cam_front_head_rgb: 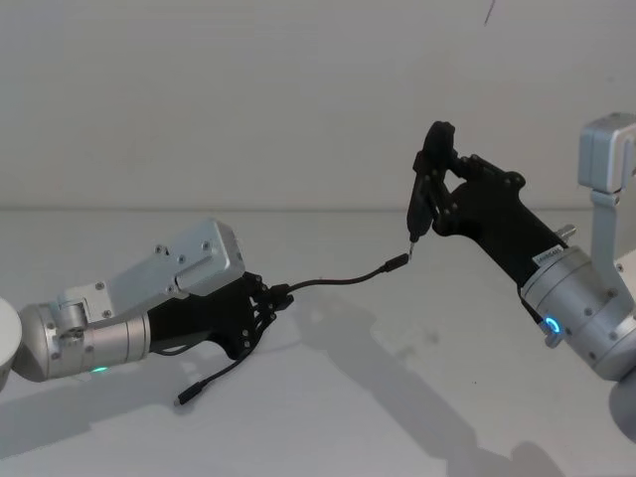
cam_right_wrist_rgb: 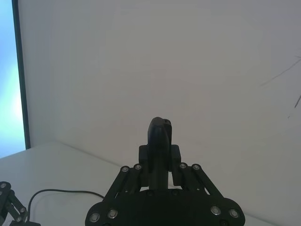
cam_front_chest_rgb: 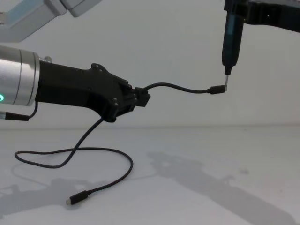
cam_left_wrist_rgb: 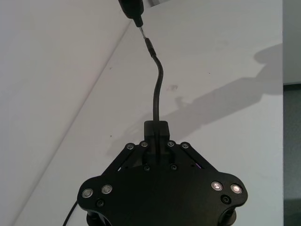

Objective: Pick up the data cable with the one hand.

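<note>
Head view: the left gripper (cam_front_head_rgb: 270, 301), at 8 o'clock, has its jaws pinching the data cable (cam_front_head_rgb: 338, 280), lifted above the white tabletop (cam_front_head_rgb: 397, 397). The right gripper (cam_front_head_rgb: 429, 189), at 2 o'clock, clamps a pen-like tool (cam_front_head_rgb: 425, 194).

Chest view: the cable's free plug (cam_front_chest_rgb: 217, 90) touches the tool's tip at 1 o'clock; the other end lies at 7 o'clock.

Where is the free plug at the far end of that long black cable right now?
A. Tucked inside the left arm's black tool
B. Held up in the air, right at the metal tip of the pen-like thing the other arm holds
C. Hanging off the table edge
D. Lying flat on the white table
B: the left tool clamps the long thin black data cable, whose plug meets the slim black pen-like tool's tip, held by the right tool.
</note>
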